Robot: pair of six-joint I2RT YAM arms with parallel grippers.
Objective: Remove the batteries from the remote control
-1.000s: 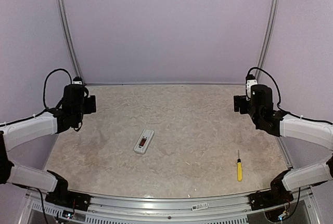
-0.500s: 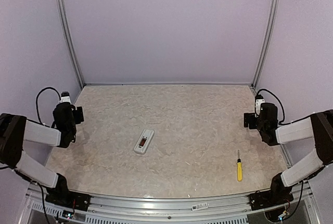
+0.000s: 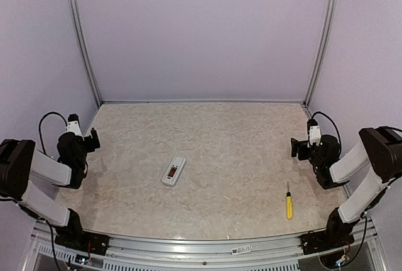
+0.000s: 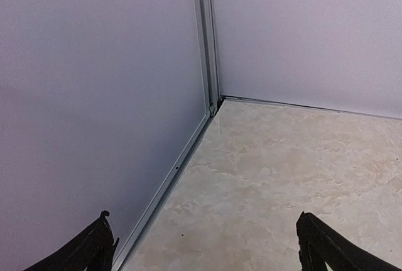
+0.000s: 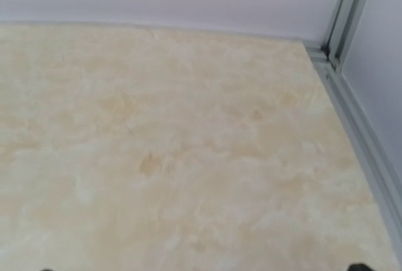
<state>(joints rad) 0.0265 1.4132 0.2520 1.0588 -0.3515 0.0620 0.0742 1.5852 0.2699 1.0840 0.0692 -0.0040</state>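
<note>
**Nothing unloaded yet, both my grippers empty at the table's sides**

Nearest to my bases, at about 4 o'clock from the table's middle, lies a yellow-handled screwdriver, tip pointing away from me, untouched and well apart from either gripper. A little farther in, at about 8 o'clock from the middle, lies the remote control, flat on the table with its back up and a dark reddish recess showing. It is well apart from both of my grippers.

My left gripper hovers by the 9 o'clock edge, its fingers spread wide with nothing between them. It looks toward the far-left corner, at bare table and wall. My right gripper hangs by the 3 o'clock edge, also wide and empty. Only the very ends of its fingertips peek in at the bottom corners of its own view.

As I judge it, the whole job is ahead of me: I see no batteries lying anywhere on the table, and I am holding nothing.

What I cannot settle is the recess itself. From above it is too small to tell whether a cover sits on it, or whether batteries are inside. Neither wrist camera shows the remote at all, and the remote's button face is turned down, out of sight.
</note>
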